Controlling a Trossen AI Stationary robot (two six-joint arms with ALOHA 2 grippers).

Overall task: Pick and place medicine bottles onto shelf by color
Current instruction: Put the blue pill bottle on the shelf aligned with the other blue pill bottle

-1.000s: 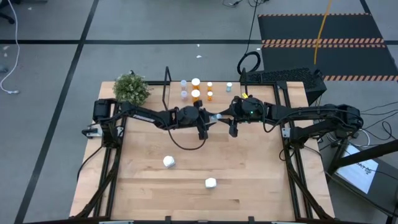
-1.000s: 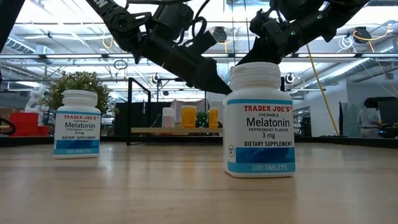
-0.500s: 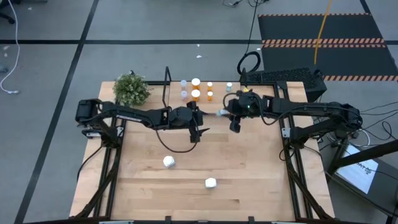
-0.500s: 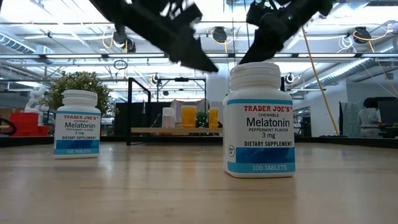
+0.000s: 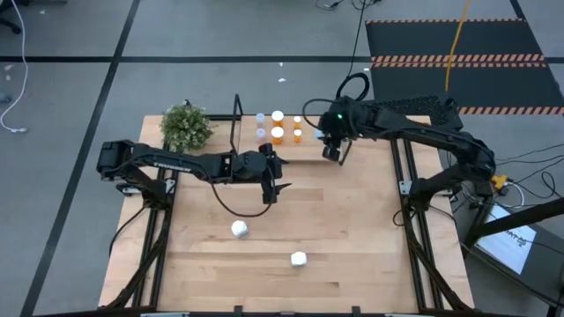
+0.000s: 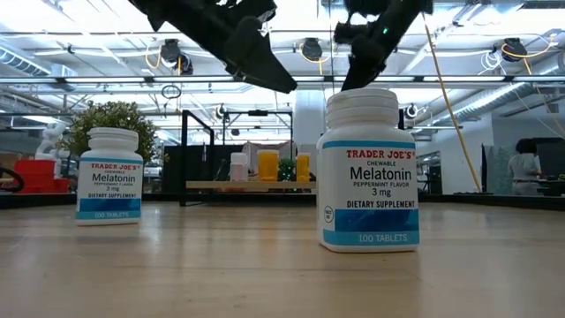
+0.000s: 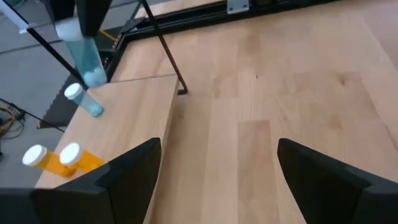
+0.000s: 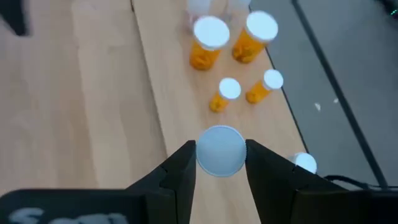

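The right hand (image 8: pixel 221 167) is up over the right end of the low light-wood shelf (image 5: pixel 304 145) at the back of the wooden surface (image 5: pixel 352 229), and its two dark fingers are closed on a small pale blue bottle with a white cap (image 8: pixel 220 150) — the cap sits squeezed right between the fingers. In the left wrist view the same pale blue bottle (image 7: pixel 87 55) hangs tilted above the shelf board, with another small pale blue bottle (image 7: pixel 84 101) standing just below it.

The left hand (image 5: pixel 271 183) is out over the middle of the surface, a bit in front of the shelf, fingers spread wide and holding nothing.

On the shelf: two big orange bottles with white caps (image 8: pixel 208 42) side by side, two smaller orange ones (image 8: pixel 224 94) near them, and a couple of pale ones (image 5: pixel 261 124) further left.

Two white melatonin bottles with blue label bands are off the shelf, down on the near part of the surface — one (image 6: pixel 369 170) close to the low camera, the other (image 6: pixel 109 175) well apart to its side. A small green potted plant (image 5: pixel 186 125) sits at the back left corner.
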